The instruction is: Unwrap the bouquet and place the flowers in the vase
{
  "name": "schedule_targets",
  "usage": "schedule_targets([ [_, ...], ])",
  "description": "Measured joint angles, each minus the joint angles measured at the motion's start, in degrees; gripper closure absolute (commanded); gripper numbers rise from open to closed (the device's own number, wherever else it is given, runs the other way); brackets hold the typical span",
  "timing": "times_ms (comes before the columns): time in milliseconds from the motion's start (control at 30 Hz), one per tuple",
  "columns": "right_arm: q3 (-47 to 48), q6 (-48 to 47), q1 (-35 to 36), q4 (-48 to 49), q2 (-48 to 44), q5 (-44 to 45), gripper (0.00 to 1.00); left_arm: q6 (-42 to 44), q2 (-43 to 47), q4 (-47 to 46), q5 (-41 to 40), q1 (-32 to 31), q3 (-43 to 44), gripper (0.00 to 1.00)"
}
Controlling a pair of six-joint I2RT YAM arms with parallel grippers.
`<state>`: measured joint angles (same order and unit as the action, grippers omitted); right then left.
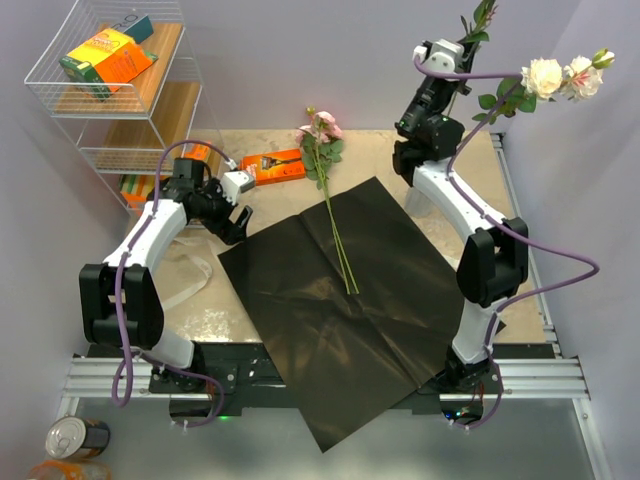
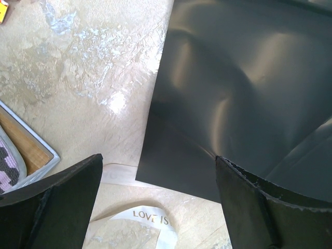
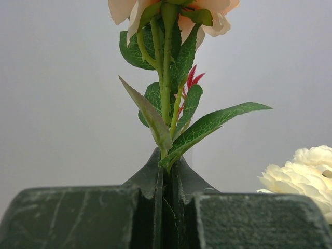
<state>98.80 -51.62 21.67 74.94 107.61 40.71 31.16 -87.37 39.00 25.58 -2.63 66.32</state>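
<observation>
While the black wrapping paper (image 1: 350, 310) lies spread flat in the top view, two pink flowers (image 1: 322, 128) left on it, the right gripper (image 1: 462, 42) stands raised at the far right corner beside cream blooms (image 1: 560, 75); I cannot make out the vase. Left wrist: left gripper (image 2: 158, 171) gaping, empty, over the paper's edge and a printed ribbon (image 2: 150, 218). Right wrist: fingers clamped on a leafy rose stem (image 3: 165, 104), so the step looks like delivery, and next the stem end must find the vase mouth before release.
</observation>
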Motion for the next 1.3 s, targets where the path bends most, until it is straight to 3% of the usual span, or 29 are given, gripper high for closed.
schedule_targets([
  [533, -9.03, -3.63, 2.14, -0.26, 0.33, 6.43, 1.00, 0.02, -0.42, 0.68, 0.83, 0.37, 0.24, 0.07],
  [667, -11.52, -2.99, 3.52, -0.13, 0.33, 13.11, 0.80, 0.00, -0.42, 1.31, 0.87, 0.37, 0.37, 0.07],
  [767, -14.88, 0.87, 4.22, -1.70, -0.79, 19.43, 0.55, 0.00, -0.42, 1.73, 1.27, 0.37, 0.85, 0.07],
  [800, -16.39, 3.30, 4.39, -4.07, -1.95, 21.07, 0.44, -0.02, -0.42, 1.92, 1.33, 0.37, 1.07, 0.07],
  [900, -20.83, 18.03, 4.70, -19.67, -8.28, 23.74, 0.31, -0.02, -0.37, 2.38, 1.55, 0.37, 1.51, 0.07],
  [1067, -23.89, 42.05, 5.49, -43.15, -21.46, 22.25, 0.20, -0.02, 0.17, 2.78, 1.62, 0.37, 1.70, 0.07],
  [1300, -26.86, 53.22, 10.62, -56.11, -30.56, 16.26, 0.14, -0.04, 1.62, 3.58, 1.66, 0.37, 1.73, 0.07],
])
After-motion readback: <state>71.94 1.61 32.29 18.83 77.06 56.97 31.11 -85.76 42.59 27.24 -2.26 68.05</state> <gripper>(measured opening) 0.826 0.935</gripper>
